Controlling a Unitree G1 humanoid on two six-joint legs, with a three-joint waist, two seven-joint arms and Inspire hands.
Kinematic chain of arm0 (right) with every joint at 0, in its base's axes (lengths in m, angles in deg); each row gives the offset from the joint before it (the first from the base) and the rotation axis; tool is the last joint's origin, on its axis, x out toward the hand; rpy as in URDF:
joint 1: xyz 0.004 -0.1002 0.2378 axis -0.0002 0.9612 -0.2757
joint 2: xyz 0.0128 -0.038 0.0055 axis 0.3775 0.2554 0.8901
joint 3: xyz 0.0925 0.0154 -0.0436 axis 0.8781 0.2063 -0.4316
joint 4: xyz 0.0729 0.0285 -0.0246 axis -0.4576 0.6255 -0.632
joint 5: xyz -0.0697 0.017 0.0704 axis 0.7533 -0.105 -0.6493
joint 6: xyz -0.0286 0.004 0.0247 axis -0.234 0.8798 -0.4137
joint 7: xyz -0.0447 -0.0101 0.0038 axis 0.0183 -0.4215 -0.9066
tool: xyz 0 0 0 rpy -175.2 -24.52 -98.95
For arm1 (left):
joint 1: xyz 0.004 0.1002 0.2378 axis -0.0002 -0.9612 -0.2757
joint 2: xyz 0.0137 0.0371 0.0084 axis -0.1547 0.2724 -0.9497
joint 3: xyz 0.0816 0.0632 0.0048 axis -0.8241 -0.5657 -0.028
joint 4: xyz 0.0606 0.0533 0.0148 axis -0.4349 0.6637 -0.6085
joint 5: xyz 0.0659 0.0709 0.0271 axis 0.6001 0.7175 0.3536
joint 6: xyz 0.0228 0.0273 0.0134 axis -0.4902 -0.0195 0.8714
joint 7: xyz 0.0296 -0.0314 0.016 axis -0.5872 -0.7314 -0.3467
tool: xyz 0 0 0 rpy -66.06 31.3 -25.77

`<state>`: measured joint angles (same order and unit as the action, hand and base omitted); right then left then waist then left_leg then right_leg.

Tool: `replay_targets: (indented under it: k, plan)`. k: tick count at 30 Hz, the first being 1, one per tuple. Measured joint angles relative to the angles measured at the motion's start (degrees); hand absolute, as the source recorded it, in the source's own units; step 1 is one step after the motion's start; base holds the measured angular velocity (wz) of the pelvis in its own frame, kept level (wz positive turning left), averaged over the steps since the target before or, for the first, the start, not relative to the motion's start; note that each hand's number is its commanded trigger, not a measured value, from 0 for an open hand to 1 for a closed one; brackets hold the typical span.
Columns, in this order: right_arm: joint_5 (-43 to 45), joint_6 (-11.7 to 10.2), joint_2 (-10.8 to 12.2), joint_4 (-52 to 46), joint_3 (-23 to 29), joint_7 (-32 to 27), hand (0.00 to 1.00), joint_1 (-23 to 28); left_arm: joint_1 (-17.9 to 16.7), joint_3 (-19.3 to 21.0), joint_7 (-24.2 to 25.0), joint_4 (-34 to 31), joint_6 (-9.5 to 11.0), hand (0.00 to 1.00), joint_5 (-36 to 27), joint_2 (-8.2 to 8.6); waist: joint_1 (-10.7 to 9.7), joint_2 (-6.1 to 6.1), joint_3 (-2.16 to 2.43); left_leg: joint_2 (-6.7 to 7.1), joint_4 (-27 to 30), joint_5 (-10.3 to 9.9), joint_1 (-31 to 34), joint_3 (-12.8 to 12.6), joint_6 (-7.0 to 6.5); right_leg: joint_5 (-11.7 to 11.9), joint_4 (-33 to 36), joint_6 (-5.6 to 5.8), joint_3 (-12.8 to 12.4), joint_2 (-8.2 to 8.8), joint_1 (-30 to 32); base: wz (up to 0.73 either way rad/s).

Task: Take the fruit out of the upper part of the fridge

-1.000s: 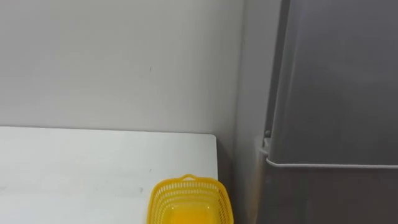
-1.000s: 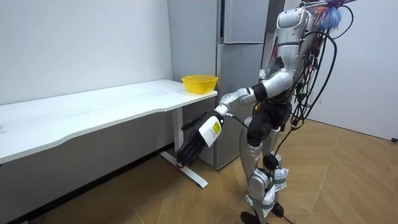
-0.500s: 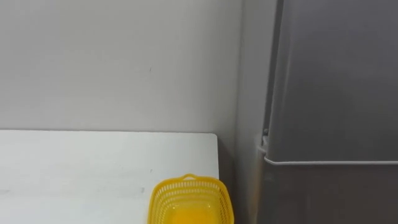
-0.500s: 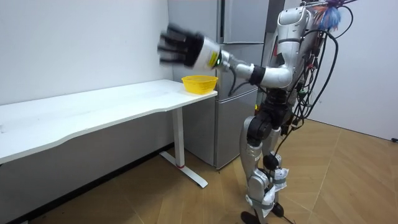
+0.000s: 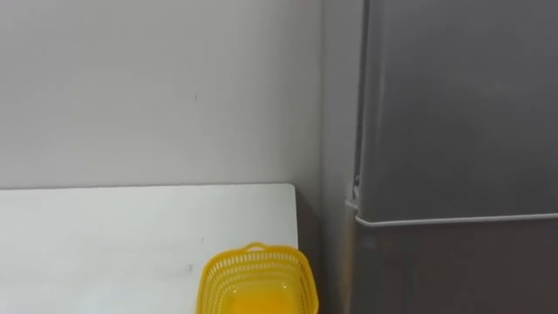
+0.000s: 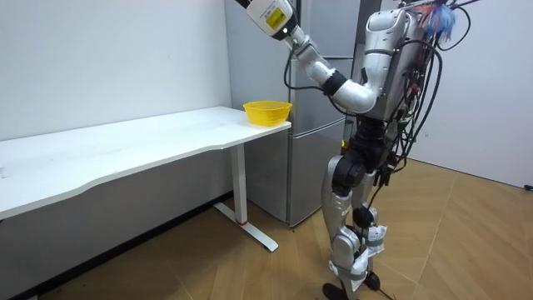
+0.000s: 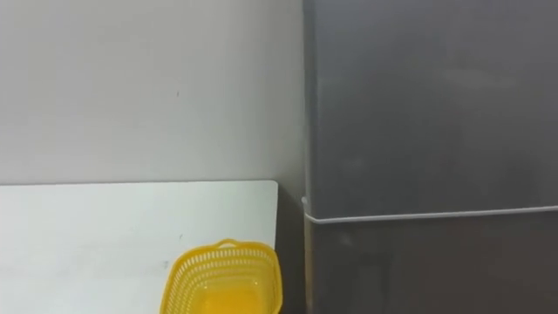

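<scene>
Left hand is up high before the fridge, partly out of frame, so I cannot tell its state. My target presumably sits behind the closed upper door. I expect that door stiff on its seal, best taken at its left edge. Yellow basket on the surface looks empty.

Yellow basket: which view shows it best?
The room view: the yellow basket appears whole, sitting at the end of the white table beside the fridge. Both eye views look down into it, but their bottom edge cuts off its near part.
</scene>
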<state>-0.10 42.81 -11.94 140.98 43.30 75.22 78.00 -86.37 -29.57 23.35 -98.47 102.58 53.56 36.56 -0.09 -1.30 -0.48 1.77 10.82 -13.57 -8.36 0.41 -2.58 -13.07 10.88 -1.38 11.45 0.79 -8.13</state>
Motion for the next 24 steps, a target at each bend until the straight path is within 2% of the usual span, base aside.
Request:
replay_targets:
  k: [4, 6, 9, 16, 21, 24]
  plan:
    - [1.7, 0.2, 0.1, -0.4, 0.0, 0.9, 0.0, 0.1, 2.4, -3.0, 6.6, -1.7, -1.4, 0.0, -1.2, 0.0, -1.6, 0.36, 0.15, -0.05, -0.1, 0.0, -0.1, -0.1, 0.0, 0.0, 0.0, -0.03, -0.1, -0.06, -0.2, -0.01]
    - [2.0, 1.2, 0.1, -0.2, -0.1, 1.5, 0.0, -0.2, 5.8, -7.2, 10.3, -2.3, -3.3, 0.0, -1.2, 0.01, -2.1, 0.61, 0.32, -0.01, 0.1, 0.0, 0.1, -0.3, 0.0, 0.1, 0.1, -0.03, 0.0, 0.02, -0.1, 0.0]
    - [2.1, 2.1, 0.2, -0.1, -0.2, 1.4, 0.0, -1.0, 8.5, -11.5, 15.7, -2.3, -5.6, 0.0, -1.3, 0.02, -3.1, 0.53, 0.31, -0.01, 0.1, 0.0, -0.1, -0.7, 0.0, 0.1, -0.1, 0.04, -0.4, 0.01, -0.3, -0.07]
    - [2.2, 2.6, 0.2, 0.3, -1.6, 1.3, 0.0, -1.1, 10.6, -16.5, 25.0, -2.2, -8.7, 0.0, -3.5, 0.09, -5.1, 0.02, 0.31, -0.16, 0.0, 0.0, -0.3, -2.1, 0.02, 0.1, -0.1, 0.01, -1.5, -0.1, 0.3, -0.1]
    - [2.0, 3.8, 0.2, 0.2, -2.0, 1.4, 0.0, -1.4, 10.9, -22.3, 32.9, -1.8, -13.3, 0.0, -3.6, 0.08, -6.7, 0.04, 0.32, -0.12, 0.0, 0.0, -0.2, -2.9, 0.02, 0.1, -0.2, 0.04, -2.3, -0.04, 0.3, -0.06]
    - [2.0, 3.8, 0.1, 0.1, -2.0, 1.4, 0.0, -1.8, 11.0, -24.1, 35.4, -1.8, -14.8, 0.0, -3.8, 0.04, -7.7, -0.24, 0.33, -0.15, -0.1, 0.0, -0.2, -3.5, 0.02, 0.1, -0.1, 0.05, -3.2, -0.14, 0.7, -0.14]
